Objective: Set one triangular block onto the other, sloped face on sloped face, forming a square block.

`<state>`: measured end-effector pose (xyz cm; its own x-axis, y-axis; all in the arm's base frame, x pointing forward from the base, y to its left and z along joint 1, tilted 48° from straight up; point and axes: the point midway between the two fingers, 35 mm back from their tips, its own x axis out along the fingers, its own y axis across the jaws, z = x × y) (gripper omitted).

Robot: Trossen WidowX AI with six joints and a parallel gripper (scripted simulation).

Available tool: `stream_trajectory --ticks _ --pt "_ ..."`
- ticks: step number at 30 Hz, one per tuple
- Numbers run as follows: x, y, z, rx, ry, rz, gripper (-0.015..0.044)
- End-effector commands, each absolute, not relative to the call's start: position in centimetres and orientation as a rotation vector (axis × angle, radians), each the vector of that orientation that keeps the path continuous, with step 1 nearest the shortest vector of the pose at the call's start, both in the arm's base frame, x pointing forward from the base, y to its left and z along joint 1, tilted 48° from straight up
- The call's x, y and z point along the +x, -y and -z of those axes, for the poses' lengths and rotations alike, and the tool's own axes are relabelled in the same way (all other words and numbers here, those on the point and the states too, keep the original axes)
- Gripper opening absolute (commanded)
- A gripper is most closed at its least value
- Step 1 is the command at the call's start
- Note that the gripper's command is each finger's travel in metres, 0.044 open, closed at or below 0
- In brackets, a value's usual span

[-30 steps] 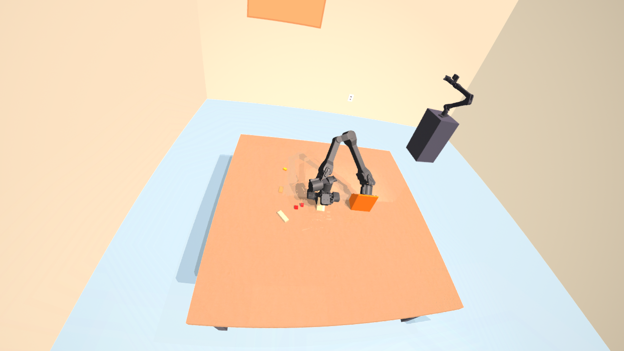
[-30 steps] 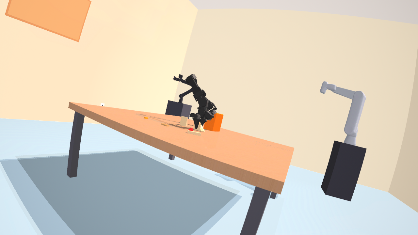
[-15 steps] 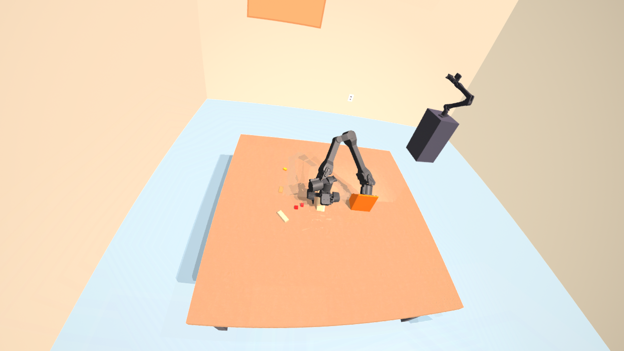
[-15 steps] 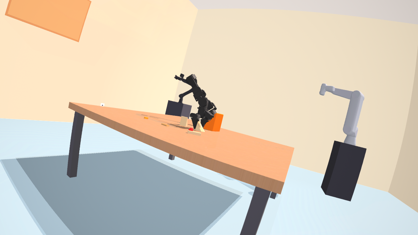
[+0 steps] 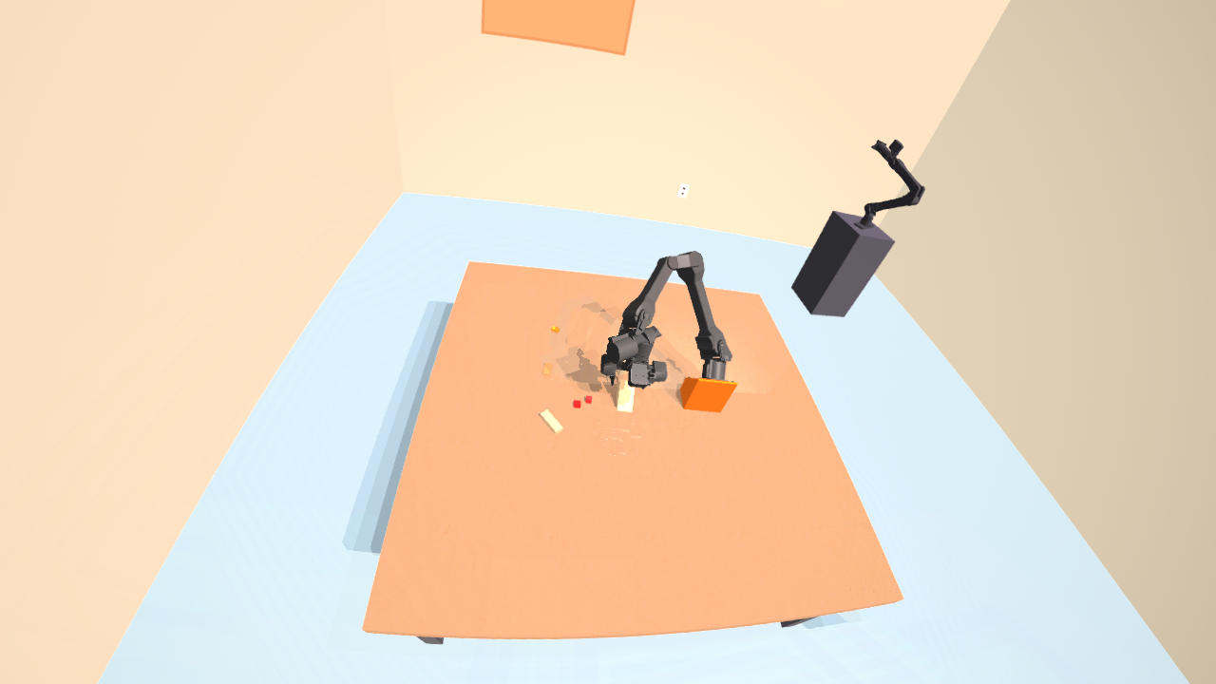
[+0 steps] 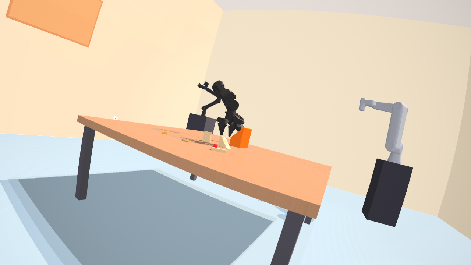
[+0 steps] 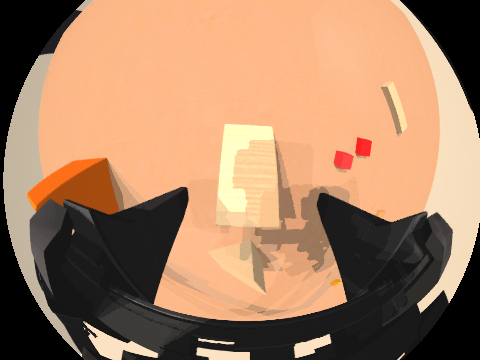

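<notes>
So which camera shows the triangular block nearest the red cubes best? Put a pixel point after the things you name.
The wrist view: the block's (image 5: 625, 398) (image 6: 225, 142) (image 7: 248, 175) sloped face shows large and uncovered. The exterior view shows its triangular profile, but small; the top view shows it partly covered.

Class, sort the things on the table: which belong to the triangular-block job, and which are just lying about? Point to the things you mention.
Job:
- nearer triangular block (image 5: 624, 399) (image 6: 223, 142) (image 7: 247, 175)
- farther triangular block (image 6: 206, 136) (image 7: 235, 259)
- end effector (image 5: 627, 382) (image 6: 225, 135) (image 7: 255, 196)

Lying about:
- two red cubes (image 5: 576, 404) (image 6: 214, 145) (image 7: 343, 160)
- cream bar (image 5: 551, 421) (image 6: 218, 149) (image 7: 395, 107)
- two small orange pieces (image 5: 546, 370) (image 6: 186, 141) (image 7: 335, 282)
- large orange block (image 5: 709, 396) (image 6: 243, 138) (image 7: 92, 187)
</notes>
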<state>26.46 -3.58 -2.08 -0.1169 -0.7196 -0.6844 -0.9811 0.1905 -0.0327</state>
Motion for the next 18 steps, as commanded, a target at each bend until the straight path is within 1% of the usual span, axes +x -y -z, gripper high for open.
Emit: stream_trajectory --ticks 1,3,6,10,14,18 --pt "26.5 3.6 2.1 -1.587 -1.900 -0.593 0.0440" --pt "26.4 3.7 2.0 -1.574 -1.899 -0.603 0.0440" --pt "26.0 5.0 0.7 -1.417 -1.846 -0.746 0.0440" --pt "25.5 6.9 -2.0 -1.225 -1.643 -0.920 0.0440" --pt "25.1 8.2 -4.9 -1.158 -1.408 -0.985 0.0440" --pt "25.1 8.3 -5.1 -1.157 -1.396 -0.986 0.0440"
